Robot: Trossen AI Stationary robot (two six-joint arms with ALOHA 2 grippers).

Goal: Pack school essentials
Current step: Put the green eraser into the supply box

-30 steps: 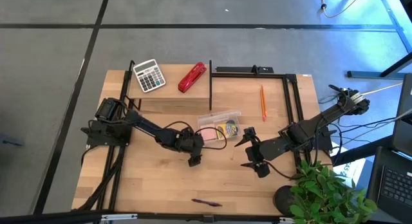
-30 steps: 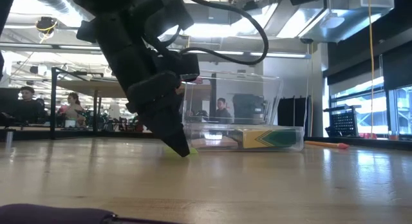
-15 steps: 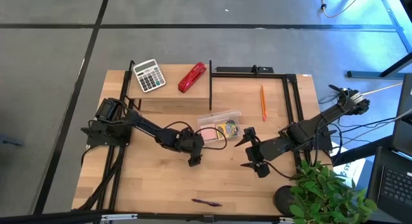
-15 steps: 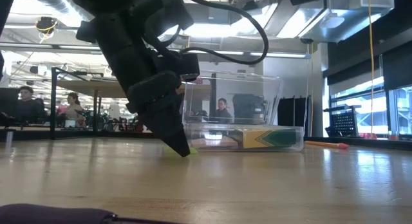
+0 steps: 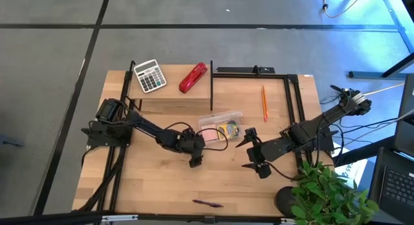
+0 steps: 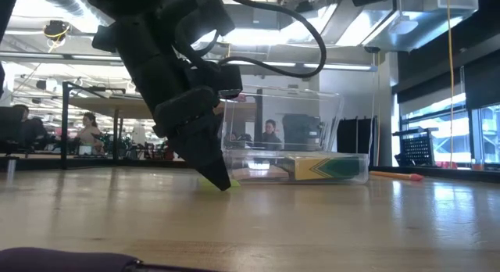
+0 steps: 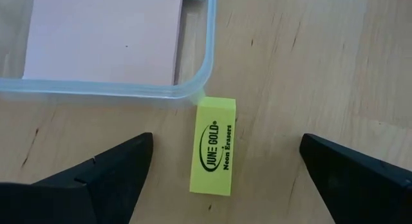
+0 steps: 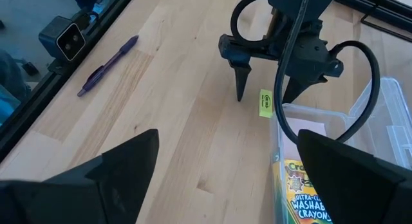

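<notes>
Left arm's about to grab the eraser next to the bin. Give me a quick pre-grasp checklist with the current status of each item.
1. Left hand open: ok, its fingers stand wide apart.
2. Eraser between the fingers: ok, roughly centred in the left wrist view.
3. Eraser lying flat on the table: ok, label up.
4. Clearance from the bin: not ok, the eraser's end sits right at the bin's corner; touching or not, cannot tell.
5. Right hand out of the way: ok, it is open and off to the bin's right.
6. Room in the bin: tight, the crayon box is right beside the pink pad.
</notes>
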